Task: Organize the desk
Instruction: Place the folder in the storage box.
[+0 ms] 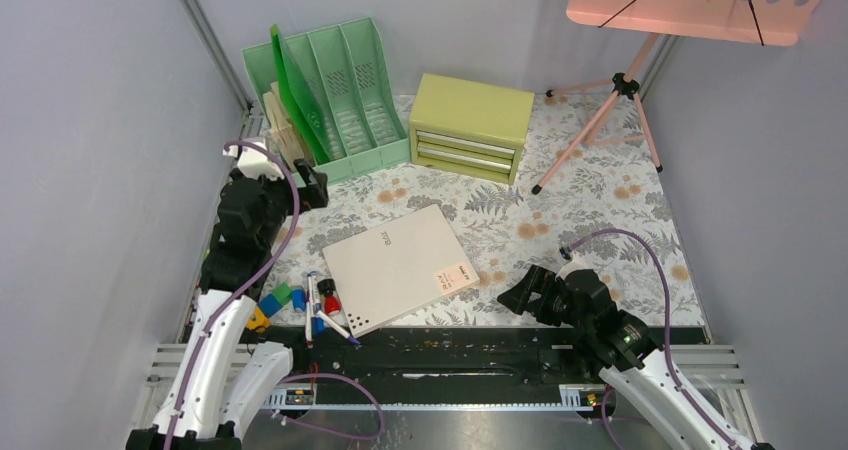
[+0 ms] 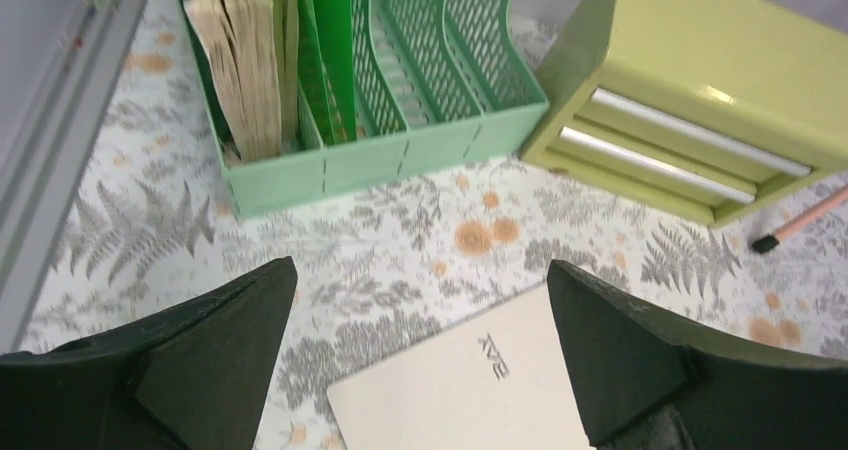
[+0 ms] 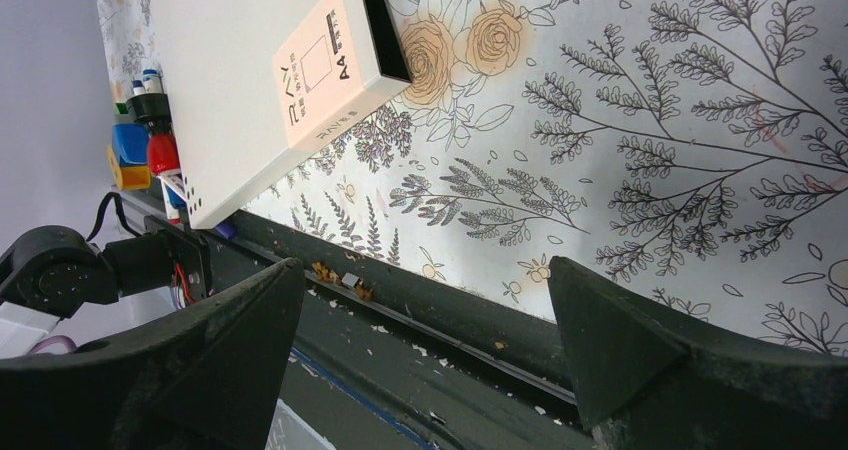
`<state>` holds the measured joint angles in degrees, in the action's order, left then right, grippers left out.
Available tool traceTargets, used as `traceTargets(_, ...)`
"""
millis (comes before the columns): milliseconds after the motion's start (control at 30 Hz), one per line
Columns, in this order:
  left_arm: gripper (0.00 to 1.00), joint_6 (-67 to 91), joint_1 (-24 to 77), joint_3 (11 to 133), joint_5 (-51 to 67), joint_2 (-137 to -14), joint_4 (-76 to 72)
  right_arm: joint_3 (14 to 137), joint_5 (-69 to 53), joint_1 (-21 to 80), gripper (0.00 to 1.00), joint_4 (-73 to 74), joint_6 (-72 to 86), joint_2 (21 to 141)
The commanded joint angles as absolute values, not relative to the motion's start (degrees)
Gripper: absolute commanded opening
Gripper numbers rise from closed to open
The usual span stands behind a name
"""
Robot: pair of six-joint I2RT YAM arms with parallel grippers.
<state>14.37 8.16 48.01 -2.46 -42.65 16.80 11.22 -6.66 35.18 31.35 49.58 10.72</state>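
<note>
**A:** Where is the desk, and how does it look?

**B:** There is one desk, a large flat rectangular tabletop. Its pale covering is printed with grey ferns and small orange flowers. It fills the grey-walled cell beyond the black rail at the near edge.

**A:** What lies on it?

**B:** One flat cream cardboard paper box lies tilted in the middle, between the two arms. Small coloured plastic blocks and at least two pens crowd against its near left corner. They are too small to count with certainty.

**A:** And further back?

**B:** One mint-green mesh plastic file rack stands at the back left. It has four slots: the leftmost holds beige papers, and a dark green folder is in the next. Just to its right is one yellow-green metal drawer chest with two silvery handle bars. One pink tripod music stand is planted at the back right, with one foot near the chest.

**A:** What about the grippers?

**B:** There are two. The left gripper hovers over the desk in front of the rack, its fingers spread wide with nothing between them. The right gripper hangs low over the near right of the desk by the rail. Its fingers are also spread wide and empty, and the box's corner lies just ahead of them.
</note>
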Motion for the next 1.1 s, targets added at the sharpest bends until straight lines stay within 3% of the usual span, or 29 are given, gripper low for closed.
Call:
traceTargets(0,0.99,19.6,7.9,46.6,-0.3,-39.5,27.1,11.0,-6.0,35.1,0.99,29.8,49.9,11.4)
traceTargets(300,0.99,33.8,7.9,41.6,4.5,-37.6,37.7,11.2,-5.8,35.0,0.99,29.8,49.8,12.2)
traceTargets(700,0.99,44.8,8.0,34.6,20.1,-43.1,41.1,11.7,-5.1,35.1,0.99,29.5,50.0,15.3)
traceTargets(1067,0.99,52.1,12.2,29.4,17.0,-42.4,43.2,12.0,-5.4,35.0,0.99,21.3,49.6,24.3)
